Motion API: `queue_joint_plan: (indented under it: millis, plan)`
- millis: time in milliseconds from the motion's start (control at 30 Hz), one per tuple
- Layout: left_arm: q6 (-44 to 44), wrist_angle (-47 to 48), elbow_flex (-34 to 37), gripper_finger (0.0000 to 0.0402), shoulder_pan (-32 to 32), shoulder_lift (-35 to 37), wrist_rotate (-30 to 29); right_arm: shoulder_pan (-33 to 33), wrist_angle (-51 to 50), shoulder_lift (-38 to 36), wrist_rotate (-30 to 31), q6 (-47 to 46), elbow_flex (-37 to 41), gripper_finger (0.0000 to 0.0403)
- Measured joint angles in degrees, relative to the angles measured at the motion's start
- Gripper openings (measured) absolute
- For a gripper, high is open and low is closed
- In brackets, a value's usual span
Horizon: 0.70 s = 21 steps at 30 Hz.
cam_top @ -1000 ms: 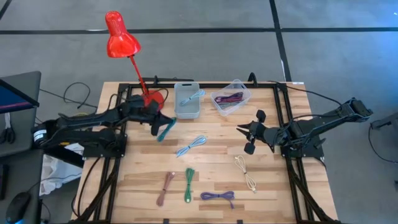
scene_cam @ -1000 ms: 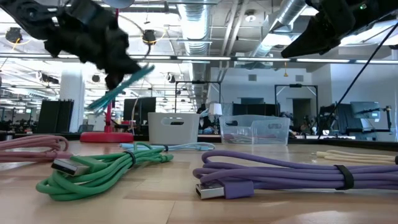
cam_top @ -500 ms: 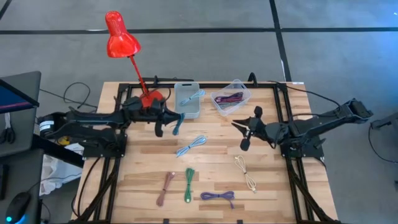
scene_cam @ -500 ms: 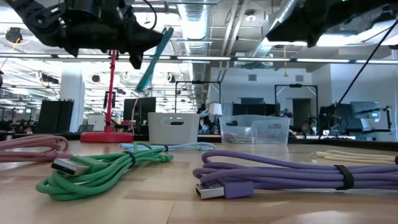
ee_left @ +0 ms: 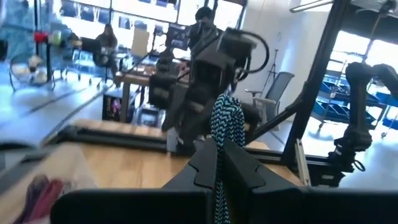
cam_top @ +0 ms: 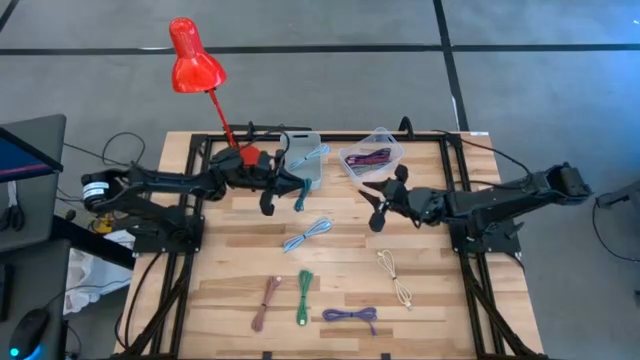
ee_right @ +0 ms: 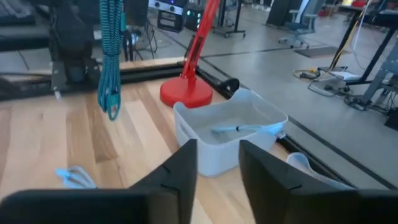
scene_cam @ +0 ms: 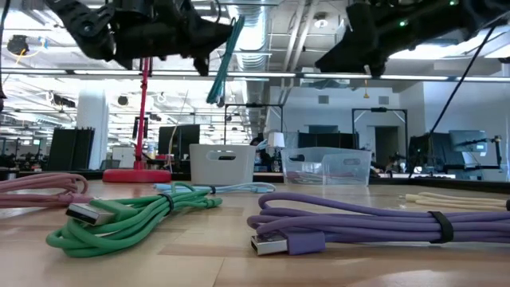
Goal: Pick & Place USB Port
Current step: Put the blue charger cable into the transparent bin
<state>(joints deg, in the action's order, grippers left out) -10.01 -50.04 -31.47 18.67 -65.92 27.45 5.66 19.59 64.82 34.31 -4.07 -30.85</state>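
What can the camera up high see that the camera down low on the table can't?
Only the high view shows the lamp's red shade, the yellowish cable laid out whole, the grey floor, and the right gripper beside the clear box.

Only the low view shows the room behind, with ceiling pipes and lights.

Both show the teal cable hanging from the shut left gripper, the white bin, and the green cable and purple cable.
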Motion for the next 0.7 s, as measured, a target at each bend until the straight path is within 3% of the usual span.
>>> queue_joint_plan:
  millis: [167, 300, 433, 700]
  plan:
    - [1.21, 0.11, -3.41, 0.0008, 0.03, -3.13, 0.26, -0.96, 7.52, 3.42, -0.67, 3.35, 0.00, 0.0170]
    - [1.25, 0.11, -5.99, 0.0008, 0.03, -7.08, 0.26, -1.49, 16.29, 6.39, -3.85, 6.36, -0.04, 0.0188]
    - [3.21, 0.11, -9.29, 0.0008, 0.03, -10.83, 0.24, -2.80, 21.20, 9.13, -5.92, 7.55, -0.78, 0.0184]
    - [5.23, 0.02, -14.74, 0.0008, 0.03, -14.44, 0.26, -4.92, 21.34, 14.92, -7.46, 7.64, -5.13, 0.0159]
